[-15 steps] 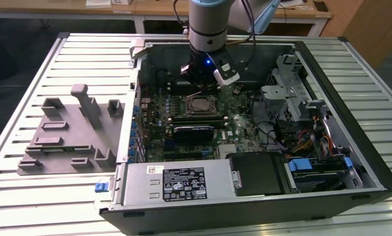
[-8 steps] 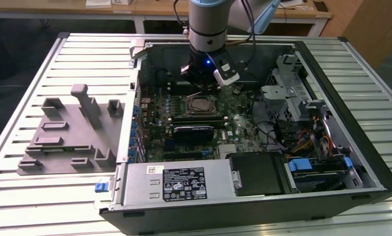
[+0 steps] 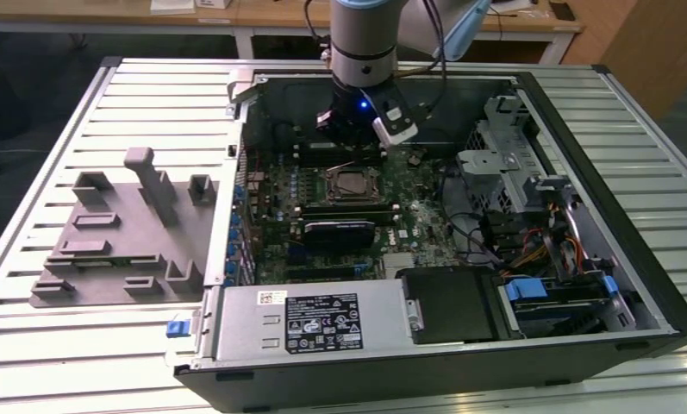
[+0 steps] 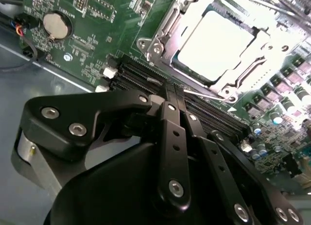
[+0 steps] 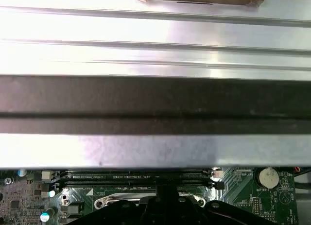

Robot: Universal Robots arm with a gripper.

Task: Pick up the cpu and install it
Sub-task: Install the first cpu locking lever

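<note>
Silver-grey and bright under glare, the cpu (image 4: 217, 43) lies flat in the socket frame (image 4: 167, 28) on the green motherboard (image 4: 92, 21), its metal top facing up; in the exterior view the same chip (image 3: 349, 184) shows as a small pale square near the middle of the board inside the open computer case (image 3: 619, 216). It is square, so no long axis can be told; its edges run in line with the socket's edges, and in the second wrist view the whole square appears turned at a slant to the picture. The gripper (image 4: 176, 95) is not holding it: the black fingers (image 4: 171, 128) are drawn together with their tips meeting, nothing between them, and they sit over the dark memory slots (image 4: 146, 79) just beside the socket, apart from the chip. In the exterior view the gripper (image 3: 360, 138) hangs below the arm (image 3: 366, 34) above the far part of the board, with the chip just nearer the camera than the gripper. A round coin battery (image 4: 57, 25) sits on the board well away from the socket. In the first wrist view the slots (image 5: 131, 176) and the battery (image 5: 267, 176) lie below the case's metal wall (image 5: 155, 147). Outside the case, toward the exterior view's left, grey plastic fixture blocks (image 3: 125, 233) stand on the slatted metal table (image 3: 44, 345).
</note>
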